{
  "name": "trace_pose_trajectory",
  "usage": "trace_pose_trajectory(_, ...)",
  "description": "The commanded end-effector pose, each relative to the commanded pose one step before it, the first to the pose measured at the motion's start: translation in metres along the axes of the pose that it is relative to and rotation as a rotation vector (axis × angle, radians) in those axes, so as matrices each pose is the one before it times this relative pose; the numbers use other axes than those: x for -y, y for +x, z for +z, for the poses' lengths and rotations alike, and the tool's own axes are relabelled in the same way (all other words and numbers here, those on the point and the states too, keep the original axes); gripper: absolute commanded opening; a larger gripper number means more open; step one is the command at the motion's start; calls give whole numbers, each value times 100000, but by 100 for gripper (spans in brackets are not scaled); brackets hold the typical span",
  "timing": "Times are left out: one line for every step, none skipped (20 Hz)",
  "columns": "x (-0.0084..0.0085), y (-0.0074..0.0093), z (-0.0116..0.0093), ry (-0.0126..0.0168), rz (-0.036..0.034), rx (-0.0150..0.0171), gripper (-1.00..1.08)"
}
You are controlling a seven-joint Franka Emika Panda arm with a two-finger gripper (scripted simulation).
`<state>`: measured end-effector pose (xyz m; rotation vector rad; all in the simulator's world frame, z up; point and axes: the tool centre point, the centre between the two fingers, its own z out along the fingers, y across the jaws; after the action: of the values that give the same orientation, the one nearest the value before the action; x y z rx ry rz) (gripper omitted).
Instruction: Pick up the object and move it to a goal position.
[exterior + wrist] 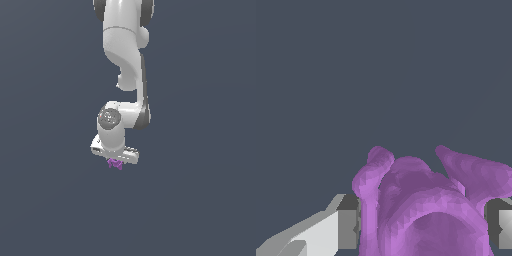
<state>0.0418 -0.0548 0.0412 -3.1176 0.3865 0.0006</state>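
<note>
The object (115,163) is a tiny bright purple knobbly piece, peeking out just under the white hand of the arm in the exterior view. In the wrist view the object (421,205) looms large, with rounded lobes and one pointed protrusion. It sits between the two grey-padded fingers (348,227), which press against its sides. My gripper (426,227) is shut on it. In the exterior view the gripper (116,161) is mostly hidden under its own hand, and the fingertips cannot be made out there.
A plain dark grey-blue surface (50,200) fills both views. The white arm (125,50) comes down from the top of the exterior view. No other objects or edges show.
</note>
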Motion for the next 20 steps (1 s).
trace_pose_trajectory(-416, -148, -139, -8, 52, -38, -100)
trace_pose_trajectory(-261, -114, -81, 0, 0, 0, -100)
trace_pose_trajectory(-313, -136, -97, 0, 0, 0, -100)
trace_pose_trajectory(-366, -159, -114, 0, 0, 0, -100)
trace_pose_trajectory(-422, -183, -131, 0, 0, 0, -100)
trace_pose_trajectory(-481, -208, -149, 0, 0, 0, -100)
trace_pose_trajectory(-544, -234, -169, 0, 0, 0, -100)
trace_pose_trajectory(-611, -262, -190, 0, 0, 0, -100)
trace_pose_trajectory(-683, -293, -212, 0, 0, 0, -100)
trace_pose_trajectory(-760, -324, -236, 0, 0, 0, -100)
trace_pose_trajectory(-853, -353, -256, 41, 24, 10, -100)
trace_pose_trajectory(-907, -383, -282, 0, 0, 0, -100)
trace_pose_trajectory(-977, -410, -304, 0, 0, 0, -100)
trace_pose_trajectory(-1027, -428, -320, 0, 0, 0, -100)
trace_pose_trajectory(-1017, -421, -317, 0, 0, 0, -100)
trace_pose_trajectory(-999, -410, -312, 0, 0, 0, -100)
trace_pose_trajectory(-979, -398, -306, 0, 0, 0, -100)
trace_pose_trajectory(-957, -385, -300, 0, 0, 0, -100)
trace_pose_trajectory(-932, -369, -292, 0, 0, 0, -100)
trace_pose_trajectory(-916, -354, -288, 44, 19, -11, -100)
